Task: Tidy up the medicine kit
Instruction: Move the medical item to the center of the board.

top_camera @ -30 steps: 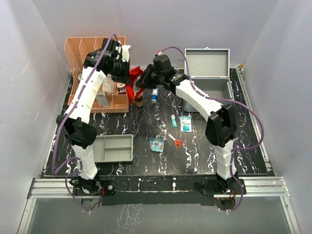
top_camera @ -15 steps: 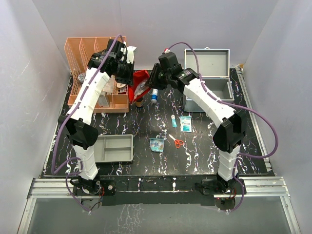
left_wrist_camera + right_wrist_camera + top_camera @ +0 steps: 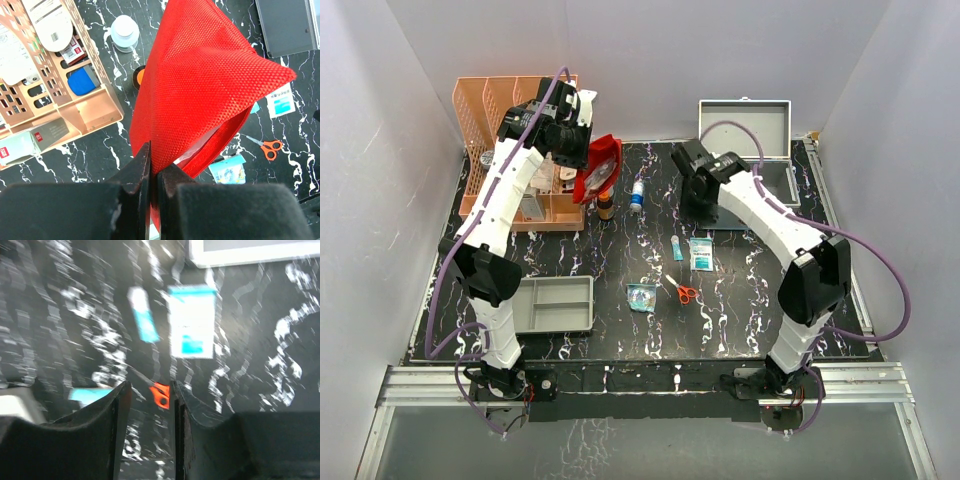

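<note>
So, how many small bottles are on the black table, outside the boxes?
3: a white-capped bottle, an orange-capped bottle and a white bottle with a blue band, close together beside the red pouch, which partly covers the second. More may be hidden behind it.

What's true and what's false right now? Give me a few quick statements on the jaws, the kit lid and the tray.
1. The left gripper has its jaws shut on the red pouch. True.
2. The right gripper holds the scissors. False: its jaws stand apart and empty, and the scissors lie on the table.
3. The medicine kit has its lid closed. False: the lid stands open.
4. The grey tray lies on the near left part of the table. True.
</note>
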